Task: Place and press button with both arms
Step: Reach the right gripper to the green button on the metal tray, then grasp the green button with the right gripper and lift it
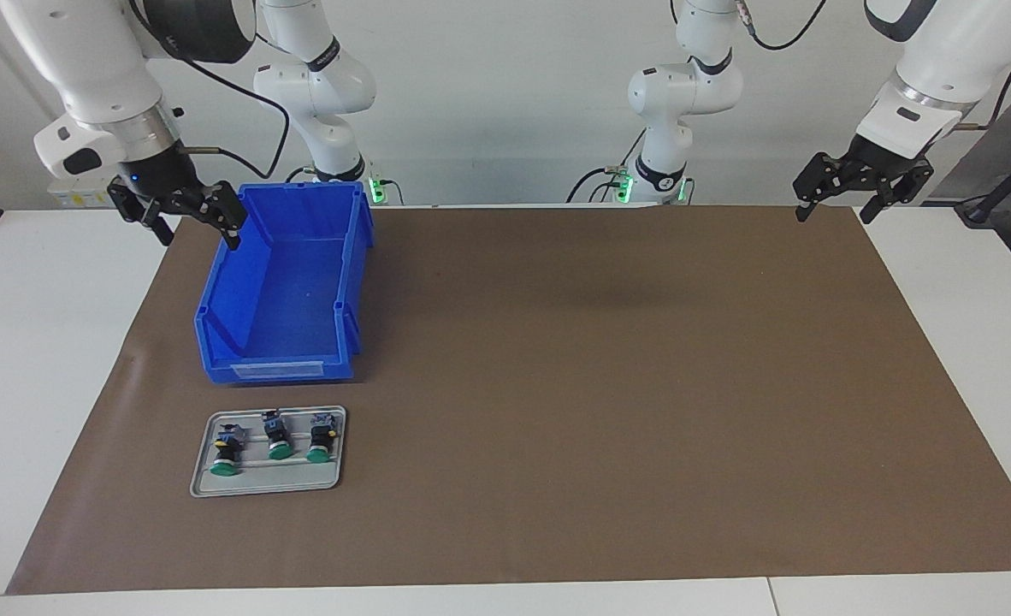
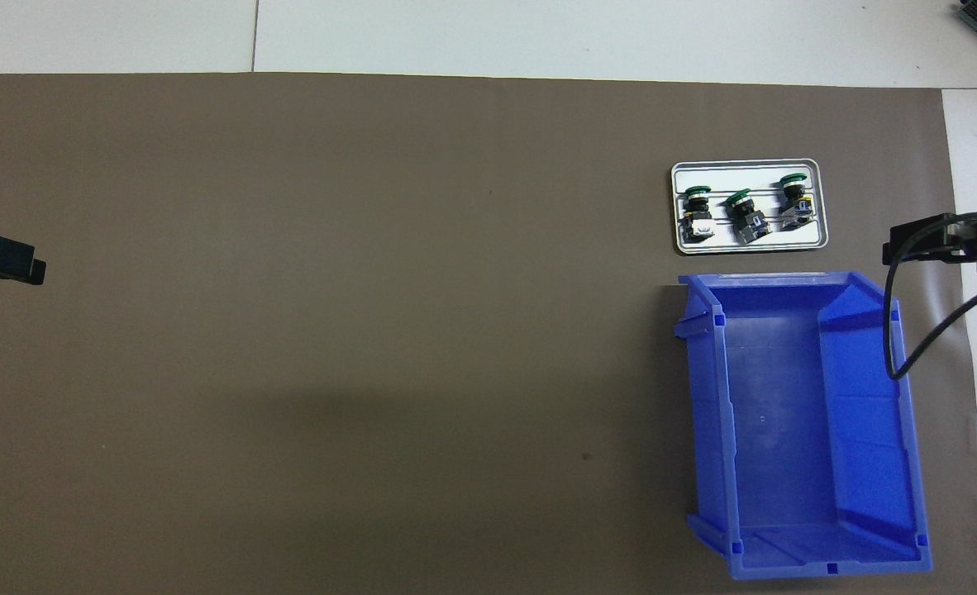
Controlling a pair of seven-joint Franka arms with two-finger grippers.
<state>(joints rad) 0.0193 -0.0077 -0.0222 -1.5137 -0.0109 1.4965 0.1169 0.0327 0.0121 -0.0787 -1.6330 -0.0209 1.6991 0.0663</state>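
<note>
From the facing view, three buttons lie on their sides on a small grey tray (image 1: 206, 479) toward the right arm's end of the tabletop (image 1: 9, 359); the first button (image 1: 227, 452), the middle button (image 1: 276, 436) and the third button (image 1: 321, 438) sit in a row, green caps pointing away from the robots; the tray rests on a brown mat (image 1: 600, 385), just beside the low front of a blue bin (image 1: 283, 287), farther from the robots than the bin; the right gripper (image 1: 196, 227) hangs in the air over the bin's corner nearest the robots, its fingers apart and holding nothing, well apart from the buttons; the left gripper (image 1: 835, 208) hangs over the mat's corner at the left arm's end, fingers apart too, empty, far from the tray; this view alone shows much of both arms, with green lights glowing at the bases of two other arms between them.

From overhead, the tray (image 2: 819, 240) shows its raised rim and ribbed floor, and the buttons' grey-blue terminal ends face the bin (image 2: 910, 463); only the tips of the right gripper (image 2: 922, 240) and left gripper (image 2: 1, 260) show at the edges; the bin's inside is bare; a pale label strip on the bin's front carries no writing I can read.
</note>
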